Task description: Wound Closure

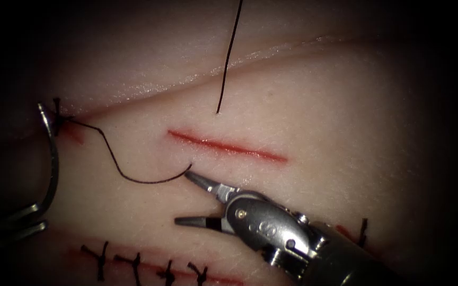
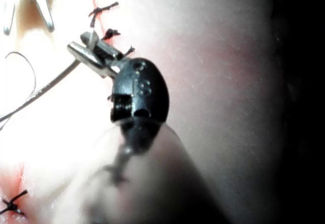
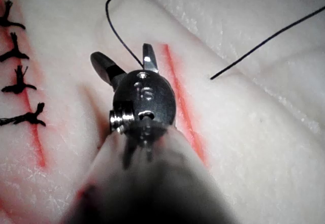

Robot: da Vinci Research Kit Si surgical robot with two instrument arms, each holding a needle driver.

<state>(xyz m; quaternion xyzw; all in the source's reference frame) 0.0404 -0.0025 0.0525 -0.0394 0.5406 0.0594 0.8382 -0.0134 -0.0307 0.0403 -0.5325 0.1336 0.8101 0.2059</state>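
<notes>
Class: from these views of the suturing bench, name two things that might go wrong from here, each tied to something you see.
1. The right pincer is open beside where the thread enters the skin, holding nothing; the thread might slip away.
2. The left pincer grips the needle near one end, with its other end at the tissue left of the open cut; it might twist in the grip.

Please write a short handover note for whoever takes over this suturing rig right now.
Left tool: shut on the needle near one end of its curve. The needle's other end lies far left of the open cut, by a knot; whether it is in the tissue I cannot tell.
Right tool: open, holding nothing, just below the open cut, with the thread going into the skin by its upper jaw.
Done: the lower cut has stitches.
Left: the open cut has none.
</notes>
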